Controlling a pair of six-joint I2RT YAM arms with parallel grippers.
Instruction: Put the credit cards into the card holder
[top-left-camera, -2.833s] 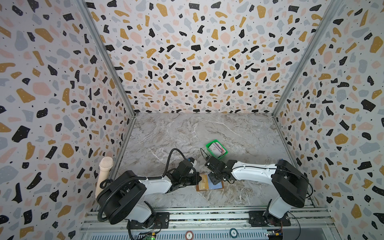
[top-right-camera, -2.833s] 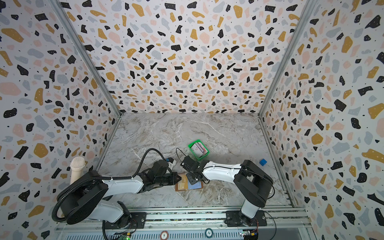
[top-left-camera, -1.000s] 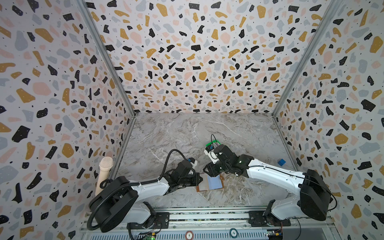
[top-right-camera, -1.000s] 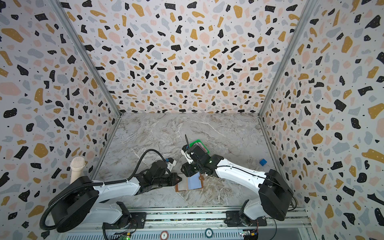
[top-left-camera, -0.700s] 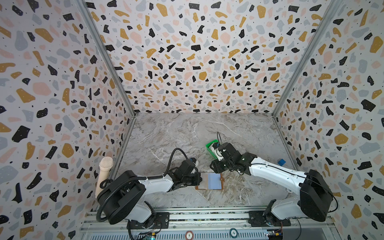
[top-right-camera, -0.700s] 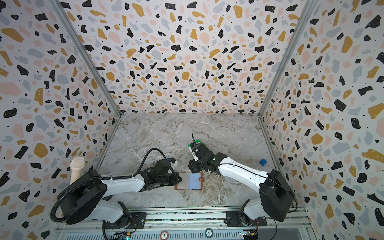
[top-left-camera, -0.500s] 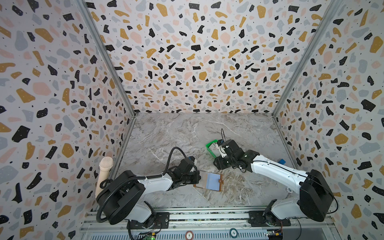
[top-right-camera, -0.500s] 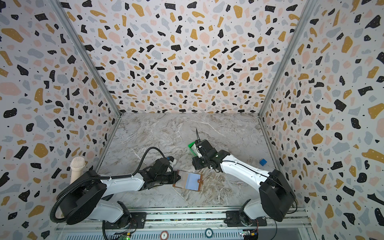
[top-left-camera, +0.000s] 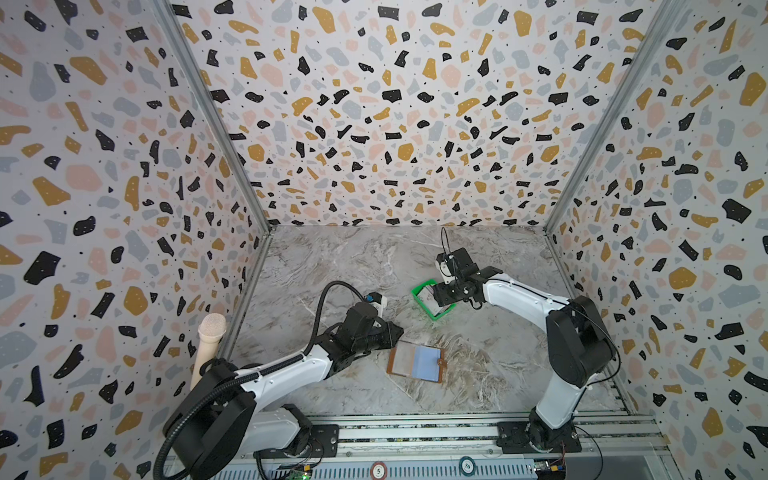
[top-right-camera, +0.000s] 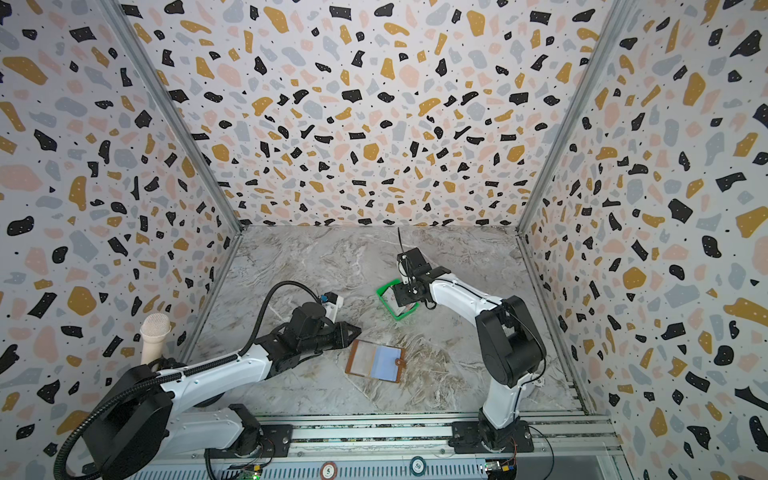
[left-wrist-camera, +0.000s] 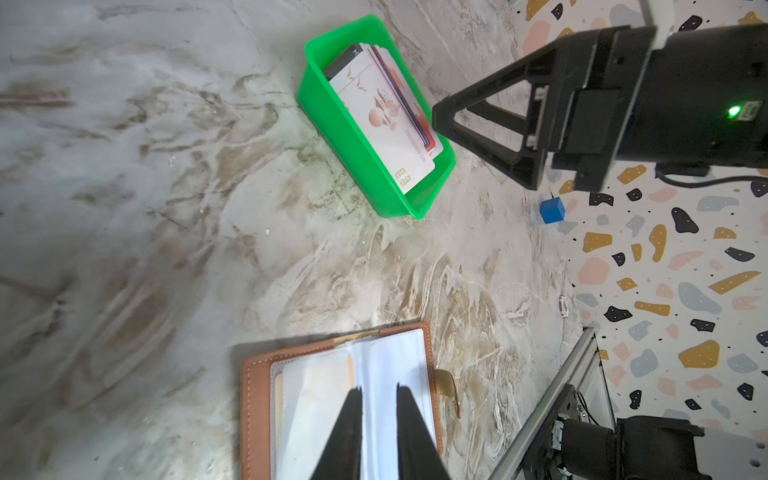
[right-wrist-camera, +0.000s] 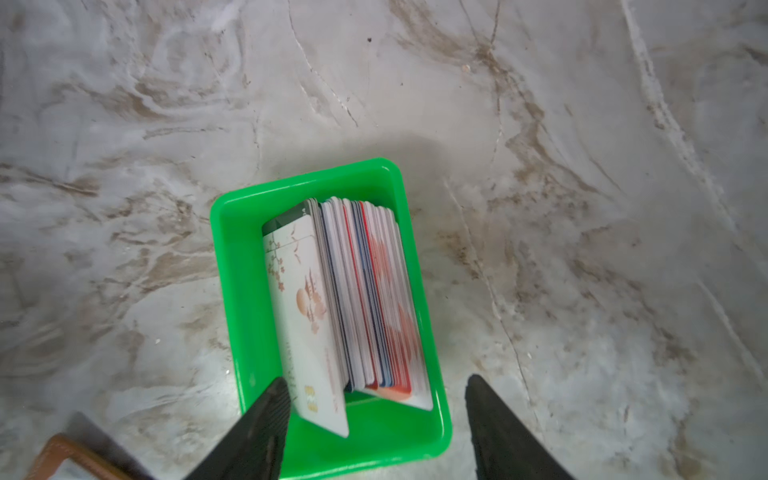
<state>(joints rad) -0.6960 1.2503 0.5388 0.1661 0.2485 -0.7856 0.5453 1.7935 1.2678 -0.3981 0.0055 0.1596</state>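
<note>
The card holder (top-left-camera: 415, 363) (top-right-camera: 376, 360) lies open and flat on the marble table, tan leather with clear sleeves up. My left gripper (top-left-camera: 397, 332) (left-wrist-camera: 378, 390) hovers at its left edge, jaws a narrow gap apart with nothing between them; in the left wrist view the fingertips hang over the sleeves (left-wrist-camera: 316, 386). The credit cards (right-wrist-camera: 345, 299) (left-wrist-camera: 382, 112) stand on edge as a stack in a green tray (right-wrist-camera: 232, 270) (top-left-camera: 419, 291). My right gripper (right-wrist-camera: 376, 382) (top-left-camera: 438, 297) is wide open above the tray's near end, one finger (right-wrist-camera: 266, 419) beside the front white card.
A small blue cube (left-wrist-camera: 552, 210) sits by the right wall. A beige microphone-like post (top-left-camera: 208, 345) stands at the left wall. An aluminium rail (top-left-camera: 415, 428) runs along the table's front edge. Terrazzo walls close three sides.
My left gripper has let go of the card holder, opened a little and risen; the holder now lies flat. My right gripper moved back over the green tray and opened wider.
</note>
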